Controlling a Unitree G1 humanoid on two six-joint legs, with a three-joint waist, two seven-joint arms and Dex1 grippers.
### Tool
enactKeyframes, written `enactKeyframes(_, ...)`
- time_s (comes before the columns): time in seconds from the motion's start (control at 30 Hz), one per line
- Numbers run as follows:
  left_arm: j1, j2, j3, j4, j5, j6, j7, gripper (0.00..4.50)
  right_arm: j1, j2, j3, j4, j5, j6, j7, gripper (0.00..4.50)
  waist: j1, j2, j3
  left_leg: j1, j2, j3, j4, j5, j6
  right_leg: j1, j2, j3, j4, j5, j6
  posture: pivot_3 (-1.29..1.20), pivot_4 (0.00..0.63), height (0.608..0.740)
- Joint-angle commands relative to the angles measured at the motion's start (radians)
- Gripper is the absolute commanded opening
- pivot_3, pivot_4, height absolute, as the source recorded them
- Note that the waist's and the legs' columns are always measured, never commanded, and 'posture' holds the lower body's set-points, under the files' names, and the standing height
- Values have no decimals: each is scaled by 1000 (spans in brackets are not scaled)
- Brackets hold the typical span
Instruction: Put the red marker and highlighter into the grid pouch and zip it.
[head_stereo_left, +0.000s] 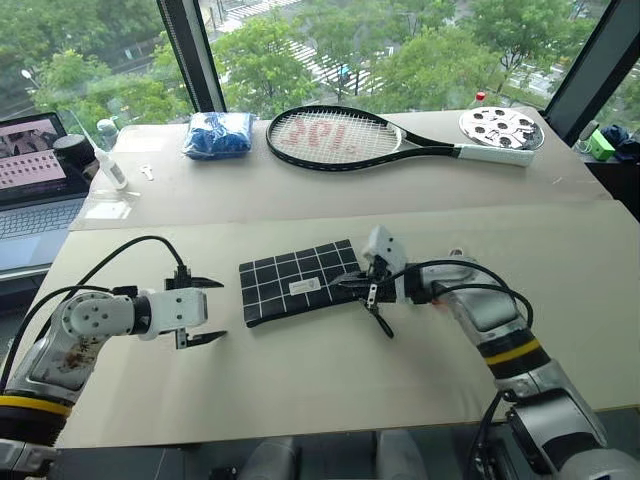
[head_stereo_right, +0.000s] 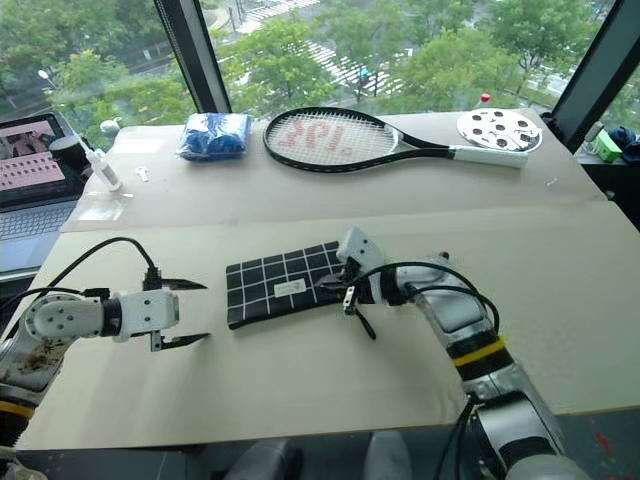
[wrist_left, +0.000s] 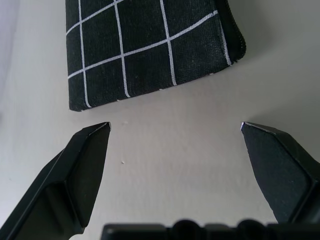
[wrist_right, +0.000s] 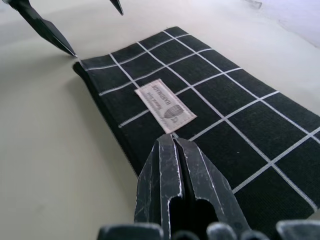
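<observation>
The grid pouch (head_stereo_left: 295, 280) lies flat in the middle of the table, black with white lines and a small white label (wrist_right: 165, 106). My left gripper (head_stereo_left: 222, 310) stands open just off the pouch's left end, nothing between its fingers (wrist_left: 85, 160). My right gripper (head_stereo_left: 345, 285) is shut, its tips (wrist_right: 167, 140) over the pouch's right part near the label; I see nothing between them. A black cord (head_stereo_left: 380, 318) trails from the pouch's right end onto the table. The red marker is mostly hidden behind my right arm and the highlighter is out of view.
At the back of the table lie a tennis racket (head_stereo_left: 340, 135), a blue bundle (head_stereo_left: 218, 135) and a white perforated disc (head_stereo_left: 500, 127). A laptop (head_stereo_left: 30, 180) and a small white bottle (head_stereo_left: 108, 165) stand at the far left.
</observation>
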Motion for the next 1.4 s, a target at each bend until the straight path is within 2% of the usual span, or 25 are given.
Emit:
enactKeyframes(0.03, -7, -35, -35, 78, 26, -51, 22, 4500, -17, -2, 27, 9, -55, -71, 25, 27, -2, 0, 0, 0, 0, 0, 0, 0, 0, 0, 0, 0, 0, 0, 0, 0, 150, 740)
enactKeyframes(0.1, -8, -60, -28, 104, 0, -76, 23, 4500, -17, -10, 37, 16, -79, -92, 34, 27, -5, 2, -1, 0, 0, 0, 0, 0, 0, 0, 0, 0, 0, 0, 0, 0, 150, 740)
enactKeyframes(0.27, -19, -93, -54, 223, 36, -210, 44, 4500, 0, -9, 36, 23, -111, -111, 43, 27, -5, 4, -3, 1, 0, 0, 0, 0, 0, 0, 0, 0, 0, 0, 0, 0, 150, 740)
enactKeyframes(0.63, -164, -207, -129, 485, 115, -539, 145, 4500, 7, 15, 33, 18, -130, -107, 48, 27, 10, 7, -8, 3, -1, 0, 1, 1, 0, 3, 0, 0, 0, 1, 1, 0, 150, 740)
enactKeyframes(0.9, -189, -243, -155, 526, 83, -596, 127, 4500, 24, 15, 26, -1, -132, -95, 42, 27, 10, 7, -8, 2, -1, 0, 1, 0, 0, 3, 0, 0, -1, 1, 1, 0, 150, 740)
enactKeyframes(1.0, -193, -249, -155, 517, 63, -594, 120, 3727, 30, 15, 24, -6, -133, -90, 40, 0, 7, 7, -8, 2, -1, 0, 1, 0, 0, 3, 0, 0, -1, 1, 1, 0, 150, 740)
enactKeyframes(1.17, -186, -262, -153, 468, -2, -572, 90, 1859, 26, 16, 20, 7, -137, -92, 39, 0, 1, 7, -8, 2, -1, 0, 1, 0, 0, 3, 0, 0, -1, 2, 1, 0, 150, 740)
enactKeyframes(1.33, -176, -258, -158, 463, -6, -560, 75, 20, 17, 23, 19, 21, -138, -95, 38, 0, -10, 7, -8, 1, -1, 0, 1, 0, 1, 2, 0, 0, -1, 2, 2, 0, 150, 740)
enactKeyframes(1.4, -173, -257, -154, 464, -11, -553, 73, 20, 17, 25, 18, 22, -138, -96, 37, 0, -13, 7, -8, 1, -1, 0, 0, 0, 1, 2, 0, 0, -1, 2, 2, 0, 150, 740)
